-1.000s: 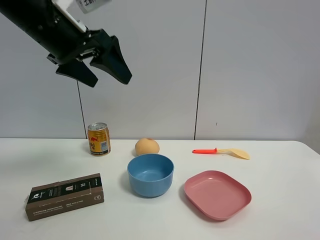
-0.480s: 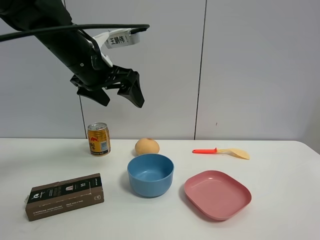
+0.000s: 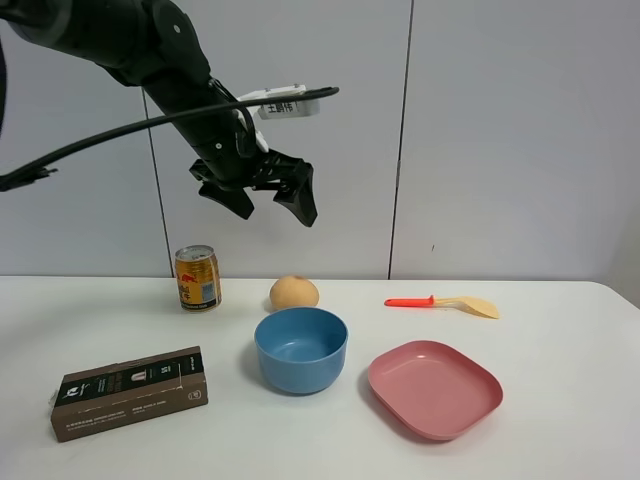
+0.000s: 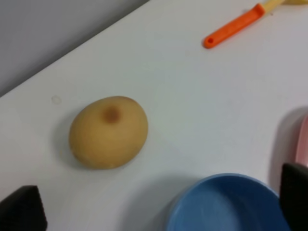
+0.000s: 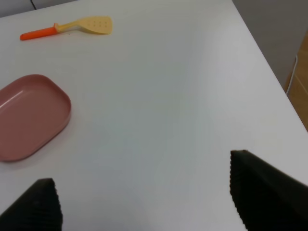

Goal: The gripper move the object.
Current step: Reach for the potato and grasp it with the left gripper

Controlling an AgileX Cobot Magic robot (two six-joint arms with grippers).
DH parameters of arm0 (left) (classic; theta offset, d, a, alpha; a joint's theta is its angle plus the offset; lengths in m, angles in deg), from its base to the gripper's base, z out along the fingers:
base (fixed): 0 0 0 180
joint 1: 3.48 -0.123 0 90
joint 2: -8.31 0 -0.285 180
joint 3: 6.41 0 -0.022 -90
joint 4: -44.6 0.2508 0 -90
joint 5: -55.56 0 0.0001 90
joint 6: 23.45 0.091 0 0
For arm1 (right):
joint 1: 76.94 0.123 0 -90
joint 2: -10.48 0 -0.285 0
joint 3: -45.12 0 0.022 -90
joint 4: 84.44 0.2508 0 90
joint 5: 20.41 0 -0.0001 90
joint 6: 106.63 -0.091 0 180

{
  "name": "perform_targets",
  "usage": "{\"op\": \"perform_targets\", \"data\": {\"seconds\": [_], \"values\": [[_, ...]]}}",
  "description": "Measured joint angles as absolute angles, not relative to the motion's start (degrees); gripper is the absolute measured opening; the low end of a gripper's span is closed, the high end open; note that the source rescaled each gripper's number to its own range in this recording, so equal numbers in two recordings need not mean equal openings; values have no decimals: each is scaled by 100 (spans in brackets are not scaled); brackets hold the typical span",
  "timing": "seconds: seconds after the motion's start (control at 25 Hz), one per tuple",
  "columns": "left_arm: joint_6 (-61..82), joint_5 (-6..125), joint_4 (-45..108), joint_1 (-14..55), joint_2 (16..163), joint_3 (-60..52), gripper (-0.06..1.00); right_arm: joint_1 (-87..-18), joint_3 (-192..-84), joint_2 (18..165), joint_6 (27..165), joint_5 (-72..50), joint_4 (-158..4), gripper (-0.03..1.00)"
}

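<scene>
The object is a round tan-orange fruit (image 3: 294, 292) on the white table, just behind the blue bowl (image 3: 300, 349). It also shows in the left wrist view (image 4: 109, 132), between and beyond the fingertips. My left gripper (image 3: 272, 203) is open and empty, high in the air above and slightly left of the fruit. Its white labelled block sits above it on the black arm. My right gripper (image 5: 144, 204) is open and empty over bare table at the right; it does not show in the exterior view.
A gold drink can (image 3: 198, 278) stands left of the fruit. A dark brown box (image 3: 130, 392) lies front left. A pink plate (image 3: 435, 388) sits right of the bowl. An orange-handled yellow spatula (image 3: 445, 302) lies at the back right.
My left gripper has swung from the upper left toward the right and downward, closer to above the fruit, staying open. Nothing on the table has moved.
</scene>
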State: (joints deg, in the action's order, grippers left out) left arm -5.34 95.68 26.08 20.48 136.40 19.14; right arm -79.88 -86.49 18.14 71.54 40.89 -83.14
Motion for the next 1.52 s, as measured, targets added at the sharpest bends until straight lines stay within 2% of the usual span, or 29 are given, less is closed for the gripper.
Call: {"op": "perform_targets", "data": {"seconds": [0.36, 0.6, 1.52], "values": [[-534, 9779, 2619, 2139, 14694, 2992, 99, -7988, -8649, 1814, 7154, 4089, -8314, 100], [-534, 9983, 3200, 2139, 15215, 3499, 99, -7988, -8649, 1814, 7154, 4089, -8314, 100], [-534, 9213, 3574, 2139, 15941, 3666, 99, -7988, -8649, 1814, 7154, 4089, -8314, 100]]}}
